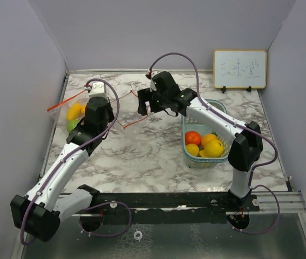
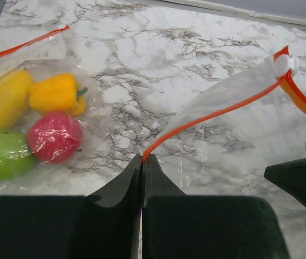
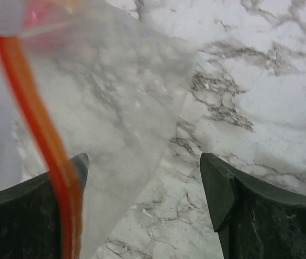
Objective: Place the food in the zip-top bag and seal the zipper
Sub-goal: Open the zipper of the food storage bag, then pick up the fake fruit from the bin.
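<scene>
The left gripper [image 2: 142, 159] is clamping shut on the orange zipper strip [image 2: 196, 123] of the zip-top bag [image 2: 223, 97], likely anchoring that end so the bag's mouth can be spread open for filling. Just ahead and to its left, four toy fruits [image 2: 54, 136] are lying inside another zip-top bag. The right gripper [image 3: 143, 162] is standing with its jaws apart and gripping nothing, the strip passing its left-hand jaw and the white slider [image 3: 1, 16] just beyond. Further fruits [image 1: 213, 147] are sitting in the basket [image 1: 206, 162], off to its right.

A robotics lab cell: grey partition walls [image 1: 142, 32] enclose a marble-print table [image 1: 142, 156], small whiteboard [image 1: 239, 69] at back.
</scene>
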You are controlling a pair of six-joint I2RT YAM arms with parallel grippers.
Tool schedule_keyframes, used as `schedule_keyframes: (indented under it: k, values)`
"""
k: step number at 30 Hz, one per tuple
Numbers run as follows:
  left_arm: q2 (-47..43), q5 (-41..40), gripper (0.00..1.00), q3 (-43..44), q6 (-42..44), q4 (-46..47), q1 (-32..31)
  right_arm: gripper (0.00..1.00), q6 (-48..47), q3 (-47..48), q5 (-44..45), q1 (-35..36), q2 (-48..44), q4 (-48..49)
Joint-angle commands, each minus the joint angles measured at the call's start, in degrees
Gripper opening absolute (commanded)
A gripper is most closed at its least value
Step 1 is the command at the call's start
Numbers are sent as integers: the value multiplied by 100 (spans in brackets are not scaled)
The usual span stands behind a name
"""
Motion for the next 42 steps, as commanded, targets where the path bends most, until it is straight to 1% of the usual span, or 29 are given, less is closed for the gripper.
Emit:
schedule_keyframes:
  k: [1,3,5,6,9,12,14,16,19,22,25,31,36,42]
  values:
    - [182,354,0,-102,-290,597,22,86,41,638,-735,7,34,-177]
    - [269,436,0,-123,-301,683,14,89,118,759,-906,7,-1,-129]
    - [355,512,0,-155,-355,740,6,94,204,842,-1058,6,-45,-75]
    - [391,560,0,-165,-373,772,-2,95,229,877,-1128,7,-63,-54]
    - [475,586,0,-155,-385,810,-39,100,402,915,-1167,-12,-145,-27]
    - [499,529,0,-84,-276,762,-57,100,656,817,-1060,-176,-350,-9]
    - [500,426,0,53,-120,640,-65,100,795,710,-903,-454,-574,-97]
    - [491,294,0,266,99,463,-69,100,854,610,-793,-791,-832,-357]
    - [529,265,0,676,526,231,-84,100,641,683,-416,-1147,-1117,-1185]
    - [682,347,0,850,780,130,-135,100,298,855,401,-1209,-1147,-2277]
    - [808,521,0,763,691,249,-186,100,219,728,1029,-1215,-1163,-3158]
    - [1227,759,0,556,442,501,-397,100,585,-211,1435,-1215,-1696,-3516]
    - [1479,813,0,484,467,647,-494,100,984,-902,1708,-1246,-1836,-3766]
    - [1605,837,0,522,466,676,-558,100,1507,-1393,1907,-1405,-2097,-4324]
